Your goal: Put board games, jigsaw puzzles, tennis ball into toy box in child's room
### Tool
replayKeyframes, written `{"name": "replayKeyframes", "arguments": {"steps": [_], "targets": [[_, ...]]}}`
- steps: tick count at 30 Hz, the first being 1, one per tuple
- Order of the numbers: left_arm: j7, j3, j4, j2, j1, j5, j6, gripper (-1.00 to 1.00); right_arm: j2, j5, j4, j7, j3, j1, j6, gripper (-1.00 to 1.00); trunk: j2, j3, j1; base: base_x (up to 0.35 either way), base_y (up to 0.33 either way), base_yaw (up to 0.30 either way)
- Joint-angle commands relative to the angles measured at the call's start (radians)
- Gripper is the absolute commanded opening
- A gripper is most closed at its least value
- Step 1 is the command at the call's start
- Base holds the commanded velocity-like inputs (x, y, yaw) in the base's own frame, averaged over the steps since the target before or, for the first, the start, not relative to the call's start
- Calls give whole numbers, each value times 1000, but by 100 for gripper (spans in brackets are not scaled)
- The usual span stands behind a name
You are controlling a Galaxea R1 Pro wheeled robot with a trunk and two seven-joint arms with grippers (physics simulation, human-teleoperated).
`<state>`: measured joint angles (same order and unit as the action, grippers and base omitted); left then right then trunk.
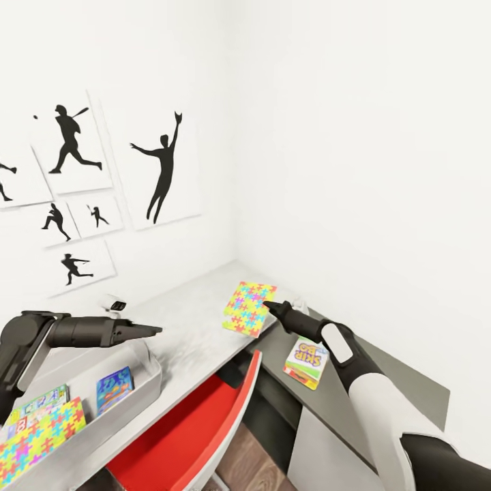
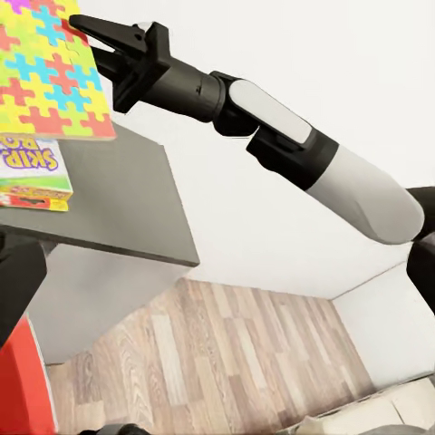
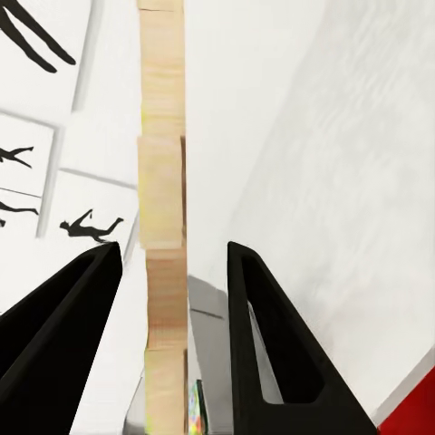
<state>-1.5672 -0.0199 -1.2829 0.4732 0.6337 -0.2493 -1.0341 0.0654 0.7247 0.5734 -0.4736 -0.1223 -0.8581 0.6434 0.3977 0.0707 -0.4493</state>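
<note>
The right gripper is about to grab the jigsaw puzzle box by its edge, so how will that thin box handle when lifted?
The jigsaw puzzle box looks flat and rigid, so it probably won't flop. It seems thin and likely light. Held edge-on between the right gripper fingers, it may pivot or slip if gripped off-centre.
</note>
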Motion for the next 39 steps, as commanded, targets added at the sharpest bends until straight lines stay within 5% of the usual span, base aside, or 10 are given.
{"name": "replayKeyframes", "arguments": {"steps": [1, 24, 33, 39], "targets": [[-4, -2, 0, 1, 1, -1, -11, 100, -2, 1, 0, -2, -7, -1, 11, -100, 2, 2, -1, 0, 0, 275], [-4, -1, 0, 1, 1, 0, -11, 100, -4, 1, 2, 0, -8, -2, 21, -100, 2, 2, -1, -25, 0, 275], [-4, -2, 0, 32, 1, -1, -11, 100, 8, 1, 218, 3, -8, 6, 164, -100, 2, 2, -1, 0, 0, 275], [-4, -2, 0, 37, 1, -1, -11, 100, 11, 2, 250, 6, -8, 8, 178, -100, 2, 2, -1, 0, 0, 274]]}}
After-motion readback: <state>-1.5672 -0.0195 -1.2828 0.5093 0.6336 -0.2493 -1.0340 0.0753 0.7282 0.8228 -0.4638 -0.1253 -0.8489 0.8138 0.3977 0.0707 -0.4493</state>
